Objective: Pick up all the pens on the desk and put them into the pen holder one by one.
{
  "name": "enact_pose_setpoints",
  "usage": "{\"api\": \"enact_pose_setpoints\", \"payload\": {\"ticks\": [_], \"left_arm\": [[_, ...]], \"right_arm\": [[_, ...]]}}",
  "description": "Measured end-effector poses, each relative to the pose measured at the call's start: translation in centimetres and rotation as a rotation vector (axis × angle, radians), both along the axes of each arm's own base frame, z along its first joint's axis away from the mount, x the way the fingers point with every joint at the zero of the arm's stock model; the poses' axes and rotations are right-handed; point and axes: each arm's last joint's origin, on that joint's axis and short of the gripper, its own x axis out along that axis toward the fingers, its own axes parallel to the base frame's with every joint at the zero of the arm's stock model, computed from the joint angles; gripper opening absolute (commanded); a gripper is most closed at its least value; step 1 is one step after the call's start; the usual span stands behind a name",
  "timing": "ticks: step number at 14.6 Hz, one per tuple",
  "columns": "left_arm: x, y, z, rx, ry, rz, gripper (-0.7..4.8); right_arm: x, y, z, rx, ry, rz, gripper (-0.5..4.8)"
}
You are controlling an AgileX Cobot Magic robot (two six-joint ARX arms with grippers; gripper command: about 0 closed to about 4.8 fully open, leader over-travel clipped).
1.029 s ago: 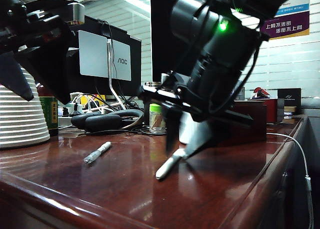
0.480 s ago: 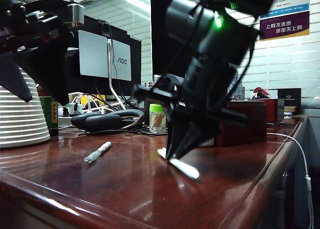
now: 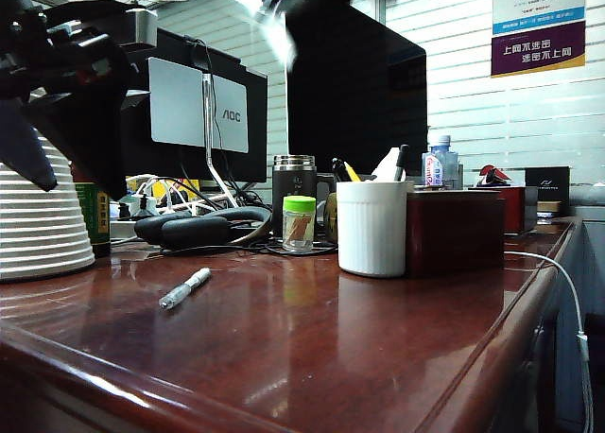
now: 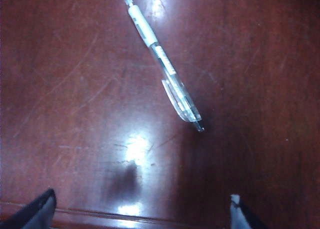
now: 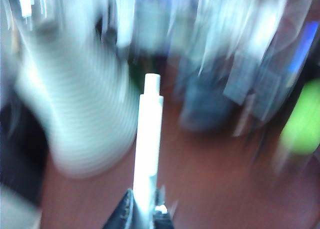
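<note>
Roughly midway, by the look of it: neither of the two pens is in the pen holder point(image 3: 372, 230) yet. Right gripper point(image 5: 142, 209) is clamped on the all-white pen point(image 5: 148, 144), which sticks out ahead of the jaws; the right wrist view is heavily motion-blurred, with a ribbed white shape just beside the pen that is the large stack at the left of the desk, not the holder. In the exterior view that arm shows only as a blurred dark shape with a white streak point(image 3: 274, 22) at the top edge, well above the desk point(image 3: 312, 348). The clear-barrelled pen point(image 3: 184, 288) lies flat on the desk, untouched, well apart from the holder; the left gripper point(image 4: 142, 214) hangs above it with jaws spread wide, holding nothing. The white ribbed pen holder stands upright, just beside a dark red box point(image 3: 454, 233). It already carries a black-tipped pen point(image 3: 401, 159), a yellow-tipped one point(image 3: 351, 171) and something white, not part of the job. Left to do, as I judge: drop the white pen in, then fetch the clear one.
</note>
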Motion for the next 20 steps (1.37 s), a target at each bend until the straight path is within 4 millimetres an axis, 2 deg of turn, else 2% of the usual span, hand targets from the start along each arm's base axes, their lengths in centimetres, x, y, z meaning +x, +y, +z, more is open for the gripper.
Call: {"api": "enact_pose_setpoints", "payload": {"ticks": [2,4,7,11,15,20], "left_arm": [[0.0,0.0,0.0,0.0,0.0,0.001,4.79],[0.0,0.0,0.0,0.012,-0.009,0.011,4.79],[0.1,0.1,0.0,0.042,-0.029,0.009,4.79],[0.4,0.0,0.3,0.05,-0.086,0.011,4.79],[0.5,0.0,0.4,0.047,-0.098,0.014,4.79],[0.5,0.0,0.4,0.049,-0.101,0.017,4.79]], "right_arm": [[1.5,-1.5,1.1,0.002,-0.162,-0.05,-0.06],[2.9,-3.5,0.9,0.031,-0.273,-0.12,-0.06],[3.8,-5.7,-2.8,0.061,-0.338,-0.197,-0.06],[4.7,-4.9,-8.1,0.0,-0.238,-0.147,-0.06],[6.0,-4.2,-11.2,-0.069,-0.218,-0.14,-0.06],[6.1,-4.4,-11.3,-0.14,-0.264,-0.184,-0.06]]}}
